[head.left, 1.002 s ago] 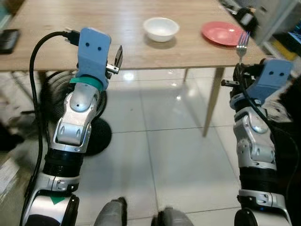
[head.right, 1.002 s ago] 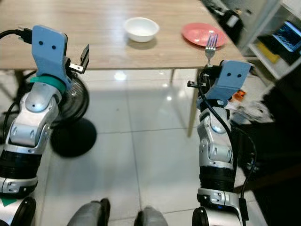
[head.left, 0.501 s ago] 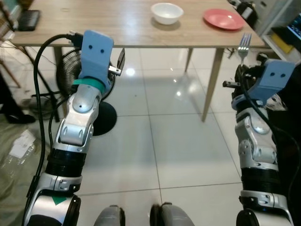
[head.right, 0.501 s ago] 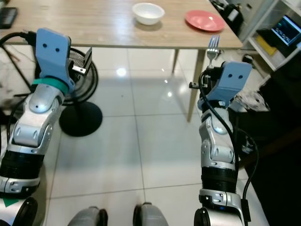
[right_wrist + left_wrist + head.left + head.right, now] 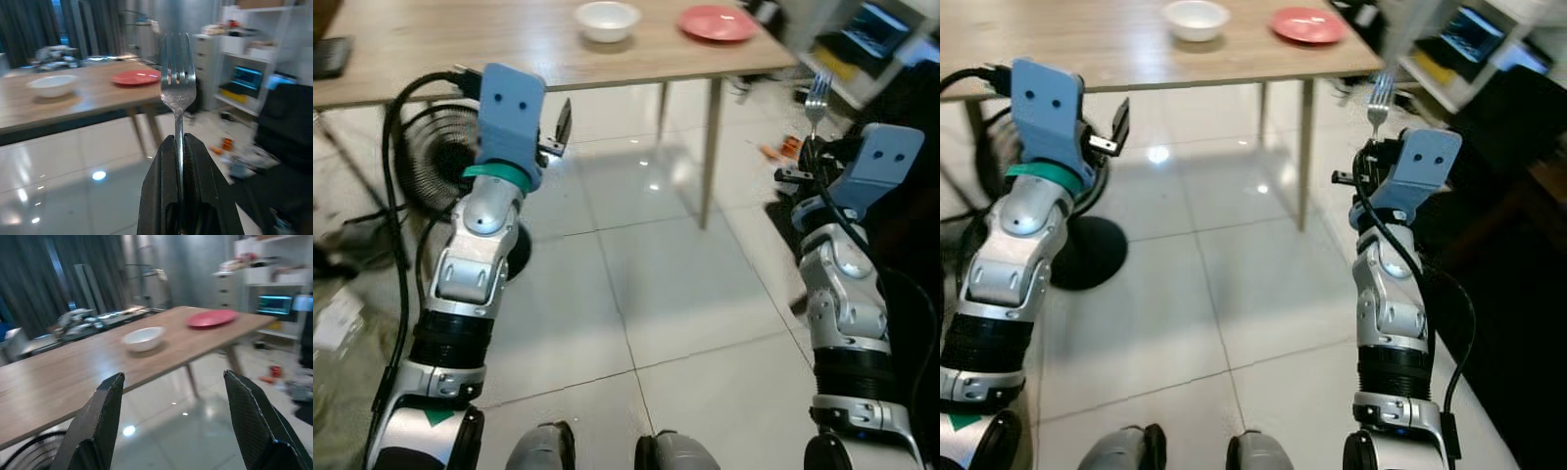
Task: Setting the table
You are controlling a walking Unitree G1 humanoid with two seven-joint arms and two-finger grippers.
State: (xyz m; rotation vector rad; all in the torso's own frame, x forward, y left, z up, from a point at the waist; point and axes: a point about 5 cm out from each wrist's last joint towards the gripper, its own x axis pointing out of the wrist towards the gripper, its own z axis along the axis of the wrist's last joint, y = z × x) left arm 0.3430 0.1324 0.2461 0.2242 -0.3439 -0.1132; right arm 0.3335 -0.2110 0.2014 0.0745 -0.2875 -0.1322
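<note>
Fork (image 5: 176, 88) upright in my right fingers (image 5: 179, 161), left fingers (image 5: 104, 421) wide — I'm backing away from the table with the plate (image 5: 716, 22) and turning right.

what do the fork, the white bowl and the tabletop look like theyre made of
Silver fork in the right gripper: probably steel, since it shows bright glints. Round white bowl: glossy, ceramic or plastic, cannot tell which. Light brown tabletop: wood or wood-look laminate, with matte grain streaks.

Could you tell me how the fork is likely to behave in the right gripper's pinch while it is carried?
The fork looks like shiny metal, so probably stiff and somewhat slippery. The right gripper pinches only its thin handle, tines up, so it might pivot or slide if jolted.
</note>
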